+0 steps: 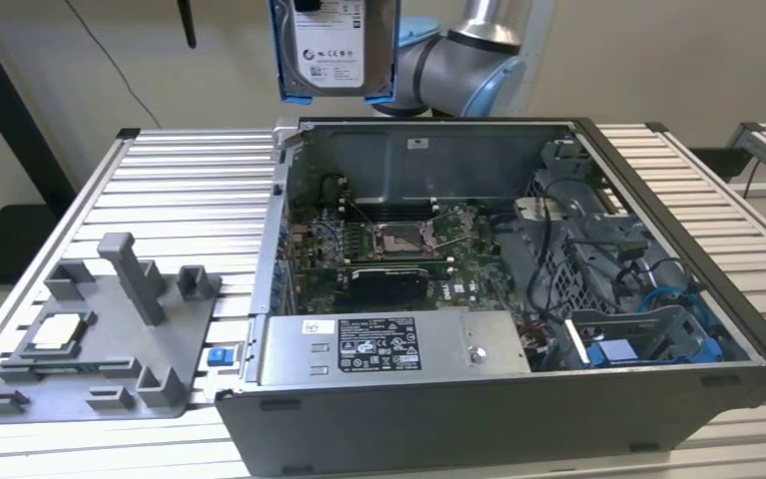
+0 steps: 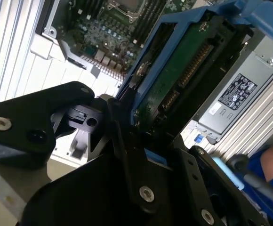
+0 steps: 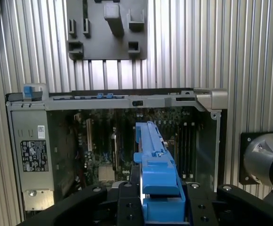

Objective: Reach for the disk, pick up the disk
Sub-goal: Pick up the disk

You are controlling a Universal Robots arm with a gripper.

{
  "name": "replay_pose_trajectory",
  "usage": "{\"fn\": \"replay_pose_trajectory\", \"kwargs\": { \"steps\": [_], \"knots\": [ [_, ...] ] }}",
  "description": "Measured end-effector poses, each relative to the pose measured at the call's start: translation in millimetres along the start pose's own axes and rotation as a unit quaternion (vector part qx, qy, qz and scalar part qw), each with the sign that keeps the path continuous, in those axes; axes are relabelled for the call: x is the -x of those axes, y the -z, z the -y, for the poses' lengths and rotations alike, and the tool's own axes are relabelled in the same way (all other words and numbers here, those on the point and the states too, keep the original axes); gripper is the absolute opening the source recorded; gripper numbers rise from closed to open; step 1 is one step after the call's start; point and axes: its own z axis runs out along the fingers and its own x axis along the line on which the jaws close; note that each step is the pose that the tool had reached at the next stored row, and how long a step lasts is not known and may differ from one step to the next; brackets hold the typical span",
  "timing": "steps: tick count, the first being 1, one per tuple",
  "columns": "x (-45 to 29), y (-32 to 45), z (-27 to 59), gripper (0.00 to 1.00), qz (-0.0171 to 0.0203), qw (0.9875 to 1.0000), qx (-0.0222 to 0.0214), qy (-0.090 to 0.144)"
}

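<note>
Ribbed silver slats make up the tabletop (image 1: 171,180), and an open grey metal case (image 1: 490,429) sits on it. The disk (image 1: 332,45) hangs high above the case in the exterior view. In the first wrist view my black pincer (image 3: 161,207) is closed tight on its blue frame. The reach is over, and the pick-up looks done. It now calls for a firm, steady hold so nothing slips. The disk is flat, hard and shiny grey, and its plastic frame is smooth.
</note>
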Motion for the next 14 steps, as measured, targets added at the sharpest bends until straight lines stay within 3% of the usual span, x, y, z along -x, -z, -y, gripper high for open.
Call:
{"fn": "replay_pose_trajectory", "kwargs": {
  "steps": [14],
  "knots": [
    [1.5, -2.2, 28.6, 0.0, 0.0, 1.0, 0.0, 0.0]
  ]
}}
